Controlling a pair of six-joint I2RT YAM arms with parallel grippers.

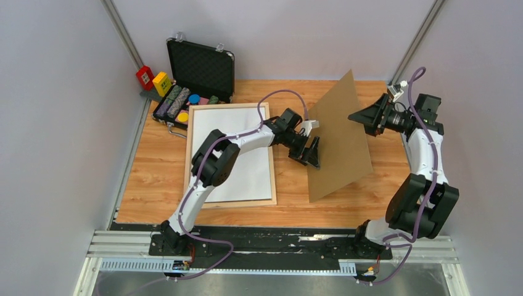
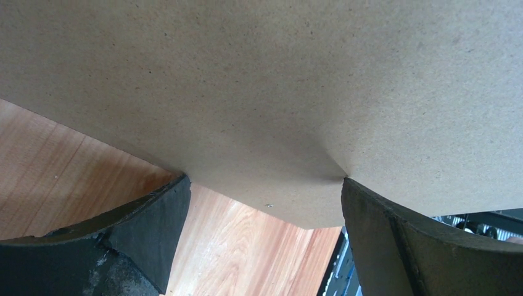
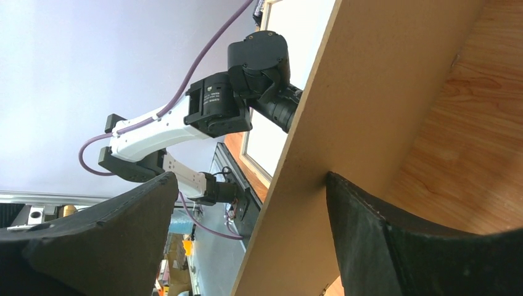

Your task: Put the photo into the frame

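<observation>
Two gaping pincers prop my plain brown backing board (image 1: 339, 142) on edge, left gripper (image 1: 311, 153) bracing, right gripper (image 1: 361, 122) straddling, probably to close the pale wooden frame (image 1: 243, 203).

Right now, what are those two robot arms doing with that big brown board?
The arms are propping a thin brown rectangular backing board up, tilted, over the wooden table. The left end effector is open and presses both fingertips against one face. The right end effector, also open, straddles the board's opposite edge. Neither is clamped shut. Off to the left, the pale wooden picture frame lies flat with a white sheet inside.
</observation>
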